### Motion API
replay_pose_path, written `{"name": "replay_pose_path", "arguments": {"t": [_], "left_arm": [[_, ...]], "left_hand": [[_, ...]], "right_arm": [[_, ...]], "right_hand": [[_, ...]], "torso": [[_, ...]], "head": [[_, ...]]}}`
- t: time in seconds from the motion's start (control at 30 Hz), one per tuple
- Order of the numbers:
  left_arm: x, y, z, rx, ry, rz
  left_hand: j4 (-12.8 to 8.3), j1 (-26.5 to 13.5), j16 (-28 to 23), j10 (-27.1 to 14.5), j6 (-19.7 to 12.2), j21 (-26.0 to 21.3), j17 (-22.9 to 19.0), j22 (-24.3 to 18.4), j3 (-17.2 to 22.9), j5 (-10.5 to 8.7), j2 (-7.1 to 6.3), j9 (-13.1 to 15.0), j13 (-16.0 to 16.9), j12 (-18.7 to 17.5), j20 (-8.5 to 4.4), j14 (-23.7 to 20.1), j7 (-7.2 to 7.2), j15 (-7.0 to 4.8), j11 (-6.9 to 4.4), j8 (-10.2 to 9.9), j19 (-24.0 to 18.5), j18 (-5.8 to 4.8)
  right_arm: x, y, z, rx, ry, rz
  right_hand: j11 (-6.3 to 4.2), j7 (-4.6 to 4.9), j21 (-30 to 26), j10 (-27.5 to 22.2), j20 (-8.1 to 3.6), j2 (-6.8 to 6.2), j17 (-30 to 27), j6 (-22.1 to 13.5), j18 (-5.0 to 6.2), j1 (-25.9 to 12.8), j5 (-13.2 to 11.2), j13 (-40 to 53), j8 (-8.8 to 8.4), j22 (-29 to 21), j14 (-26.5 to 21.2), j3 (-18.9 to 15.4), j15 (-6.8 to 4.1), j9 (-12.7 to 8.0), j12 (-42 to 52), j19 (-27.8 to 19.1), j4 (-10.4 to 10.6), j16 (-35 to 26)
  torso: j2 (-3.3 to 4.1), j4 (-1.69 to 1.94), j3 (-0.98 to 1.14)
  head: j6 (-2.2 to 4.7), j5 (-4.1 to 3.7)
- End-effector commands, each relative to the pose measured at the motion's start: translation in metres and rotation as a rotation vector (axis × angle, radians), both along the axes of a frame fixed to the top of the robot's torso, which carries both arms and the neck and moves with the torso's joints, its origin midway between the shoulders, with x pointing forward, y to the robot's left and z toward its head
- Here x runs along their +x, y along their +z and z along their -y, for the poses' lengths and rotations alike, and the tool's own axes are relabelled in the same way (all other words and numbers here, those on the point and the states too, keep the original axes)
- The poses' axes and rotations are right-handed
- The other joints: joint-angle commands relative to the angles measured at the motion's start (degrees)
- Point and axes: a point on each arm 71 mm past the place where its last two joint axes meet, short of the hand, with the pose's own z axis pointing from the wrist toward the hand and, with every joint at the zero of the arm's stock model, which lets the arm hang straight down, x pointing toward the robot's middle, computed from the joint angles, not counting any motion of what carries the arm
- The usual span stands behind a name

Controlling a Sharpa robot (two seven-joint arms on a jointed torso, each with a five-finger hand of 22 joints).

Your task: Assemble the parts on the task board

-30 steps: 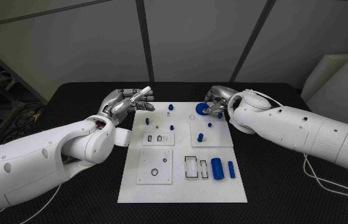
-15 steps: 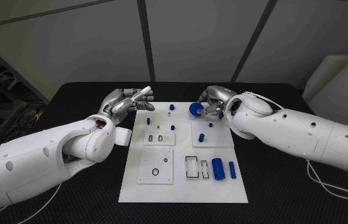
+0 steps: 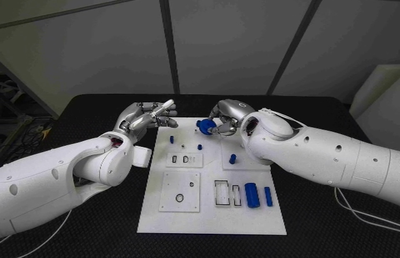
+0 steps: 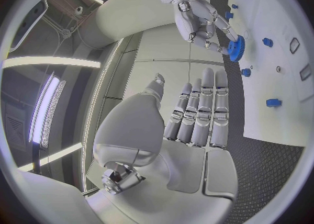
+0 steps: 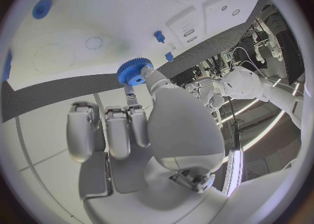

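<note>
Head view, from the left: left robot hand (image 3: 150,116) hovers spread and empty by the board (image 3: 211,223) on the tabletop (image 3: 83,235); right robot hand (image 3: 223,117) pinches a blue gear (image 3: 205,126) above the board's far end. Small, stiff, light, likely slippery; best gripped across its toothed rim.

Smooth white arms, silver segmented fingers (image 4: 199,111), thin white cable (image 3: 362,212)

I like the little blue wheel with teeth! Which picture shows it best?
The right wrist view: the blue gear sits close, teeth clear, pinched by the right robot hand. The left wrist view shows it edge-on. The head view shows it small and partly covered by fingers.
</note>
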Motion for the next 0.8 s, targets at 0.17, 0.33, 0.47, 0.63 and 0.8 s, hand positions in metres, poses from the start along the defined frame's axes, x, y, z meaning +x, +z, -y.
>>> {"name": "replay_pose_path", "arguments": {"t": [0.17, 0.33, 0.47, 0.63, 0.8], "left_arm": [[0.001, 0.001, 0.002, -0.001, -0.014, 0.009], [0.001, 0.001, 0.003, -0.002, -0.016, 0.009], [0.001, 0.001, 0.003, -0.003, -0.017, 0.009], [0.001, 0.001, 0.004, -0.003, -0.017, 0.009], [0.001, 0.001, 0.005, -0.003, -0.019, 0.008]], "left_hand": [[-0.06, 0.14, 0.36, 0.11, 0.22, 0.29, 0.24, 0.11, -0.54, -0.01, 0.62, -0.11, -0.11, -0.44, 0.17, -0.50, 0.28, 0.14, 0.19, -0.45, -0.45, -0.79], [-0.06, 0.14, 0.36, 0.11, 0.22, 0.29, 0.24, 0.11, -0.54, -0.01, 0.62, -0.11, -0.11, -0.44, 0.17, -0.50, 0.28, 0.14, 0.19, -0.45, -0.45, -0.79], [-0.06, 0.14, 0.36, 0.11, 0.22, 0.29, 0.24, 0.11, -0.54, -0.01, 0.62, -0.11, -0.11, -0.44, 0.17, -0.50, 0.28, 0.14, 0.19, -0.45, -0.45, -0.79], [-0.06, 0.14, 0.36, 0.11, 0.22, 0.29, 0.24, 0.11, -0.54, -0.01, 0.62, -0.11, -0.11, -0.44, 0.17, -0.50, 0.28, 0.14, 0.19, -0.45, -0.45, -0.79], [-0.06, 0.14, 0.36, 0.11, 0.22, 0.29, 0.24, 0.11, -0.54, -0.01, 0.62, -0.11, -0.11, -0.44, 0.17, -0.50, 0.28, 0.14, 0.19, -0.45, -0.45, -0.79]], "right_arm": [[0.000, -0.004, -0.019, -0.034, 0.022, 0.054], [0.002, -0.011, -0.029, -0.052, 0.034, 0.050], [0.004, -0.015, -0.033, -0.066, 0.036, 0.050], [0.006, -0.017, -0.037, -0.073, 0.033, 0.053], [0.008, -0.018, -0.039, -0.074, 0.024, 0.059]], "right_hand": [[-0.14, -0.60, 0.32, 0.40, -0.20, 0.05, 11.30, 0.95, -0.58, -0.35, 0.28, 7.62, 0.28, 5.16, 5.05, 0.40, -0.05, 0.16, 0.03, 1.04, 0.09, 0.36], [-0.15, -0.61, 0.33, 0.37, -0.20, 0.06, 11.29, 0.97, -0.58, -0.36, 0.28, 7.58, 0.27, 5.17, 5.04, 0.43, -0.04, 0.16, -0.01, 1.05, 0.10, 0.36], [-0.16, -0.59, 0.33, 0.31, -0.18, 0.05, 11.23, 0.95, -0.58, -0.38, 0.26, 7.50, 0.21, 5.18, 5.03, 0.46, -0.01, 0.14, -0.08, 1.05, 0.11, 0.33], [-0.16, -0.59, 0.33, 0.31, -0.18, 0.05, 11.23, 0.95, -0.58, -0.38, 0.26, 7.50, 0.21, 5.18, 5.03, 0.46, -0.01, 0.14, -0.08, 1.05, 0.11, 0.33], [-0.08, -0.47, 0.30, 0.12, -0.06, -0.10, 11.15, 0.69, -0.58, -0.67, -0.01, 7.30, -0.24, 5.12, 5.01, 0.60, 0.14, 0.02, -0.29, 1.02, 0.24, 0.29]], "torso": [[0.07, 0.06, 0.02], [0.08, -0.04, 0.10], [0.09, -0.06, 0.09], [0.07, -0.10, 0.09], [0.07, -0.10, 0.11]], "head": [[-0.11, 0.23], [-0.26, 0.52], [-0.38, 0.61], [-0.48, 0.74], [-0.48, 0.75]]}}
